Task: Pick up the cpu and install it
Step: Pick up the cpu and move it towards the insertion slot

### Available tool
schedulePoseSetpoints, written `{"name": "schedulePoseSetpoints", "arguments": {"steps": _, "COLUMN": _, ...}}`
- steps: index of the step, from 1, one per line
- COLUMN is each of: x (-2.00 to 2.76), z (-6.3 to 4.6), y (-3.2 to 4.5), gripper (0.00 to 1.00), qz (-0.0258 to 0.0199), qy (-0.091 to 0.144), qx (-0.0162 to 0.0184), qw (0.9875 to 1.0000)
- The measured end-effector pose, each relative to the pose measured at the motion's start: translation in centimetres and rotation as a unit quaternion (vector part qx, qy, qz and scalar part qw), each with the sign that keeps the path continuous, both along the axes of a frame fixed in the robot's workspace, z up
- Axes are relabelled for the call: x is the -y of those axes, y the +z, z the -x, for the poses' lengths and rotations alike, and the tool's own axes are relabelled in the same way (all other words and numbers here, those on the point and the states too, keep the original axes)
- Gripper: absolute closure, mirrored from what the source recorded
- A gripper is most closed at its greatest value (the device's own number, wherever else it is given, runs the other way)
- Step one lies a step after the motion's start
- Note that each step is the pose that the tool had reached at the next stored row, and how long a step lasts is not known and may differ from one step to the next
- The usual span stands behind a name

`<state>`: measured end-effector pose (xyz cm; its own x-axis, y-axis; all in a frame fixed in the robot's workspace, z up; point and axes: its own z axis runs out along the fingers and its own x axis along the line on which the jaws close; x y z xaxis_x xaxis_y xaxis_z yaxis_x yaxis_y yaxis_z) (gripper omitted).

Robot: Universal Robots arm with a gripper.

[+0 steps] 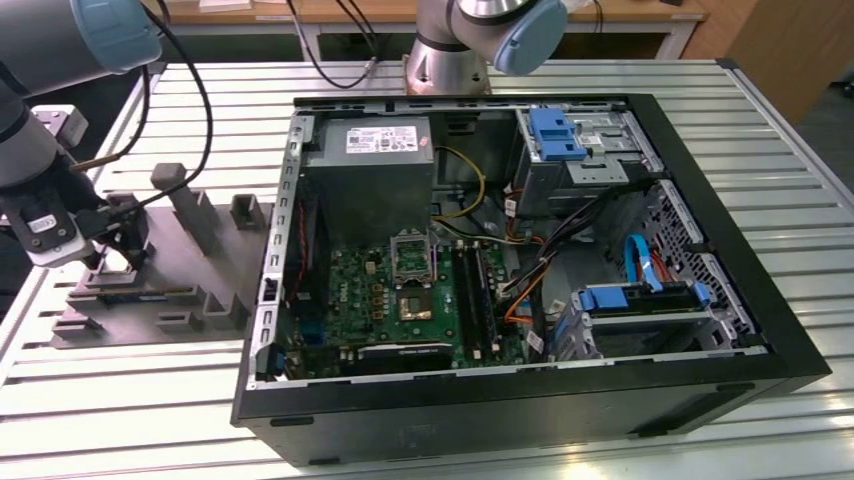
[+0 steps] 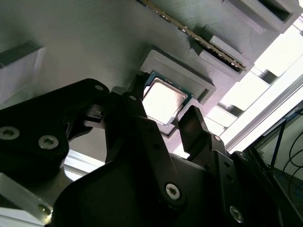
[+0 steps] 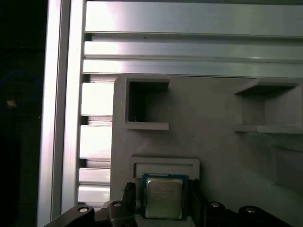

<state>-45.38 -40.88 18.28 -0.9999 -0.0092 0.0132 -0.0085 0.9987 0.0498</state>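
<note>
cpu [image 3: 163,197]: lies flat, pale metal top up, in a shallow square recess of the grey holder [image 1: 187,290]; seen so in both wrist views
holder: rests on the slatted metal counter [image 1: 774,130], on the exterior view's left of the open computer case [image 1: 534,415] and just beside it
fingers [image 2: 191,126]: spread, one on each side of the cpu, low over its recess; they pinch nothing, and I cannot tell if either touches the chip's edge
arm [image 1: 27,140]: reaches down over the holder, well apart from the board inside the case
socket [image 1: 411,249]: a metal frame with a dark centre on the board in the case; no chip shows in it
done so far: by my reading only the approach; the fingers stand lined up astride the cpu
not yet done: the chip is not gripped, not lifted out of its recess and not carried to the case, and the socket is unfilled
progress: early, with the pick-up at its very start and the whole install left
</note>
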Motion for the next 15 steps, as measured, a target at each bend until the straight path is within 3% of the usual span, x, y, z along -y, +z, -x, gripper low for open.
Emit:
{"name": "schedulePoseSetpoints", "arguments": {"steps": 6, "x": 0.00, "z": 0.00, "y": 0.01, "gripper": 0.44, "qz": 0.0014, "qy": 0.000, "qx": 0.0026, "qw": 1.0000}}
{"name": "schedulePoseSetpoints", "arguments": {"steps": 12, "x": 0.00, "z": 0.01, "y": 0.00, "gripper": 0.44, "qz": 0.0015, "qy": 0.000, "qx": 0.0030, "qw": 1.0000}}
{"name": "schedulePoseSetpoints", "arguments": {"steps": 14, "x": 0.00, "z": 0.01, "y": 0.01, "gripper": 0.45, "qz": 0.0015, "qy": 0.000, "qx": 0.0030, "qw": 1.0000}}
{"name": "schedulePoseSetpoints", "arguments": {"steps": 15, "x": 0.00, "z": 0.01, "y": 0.00, "gripper": 0.52, "qz": 0.0015, "qy": 0.000, "qx": 0.0030, "qw": 1.0000}}
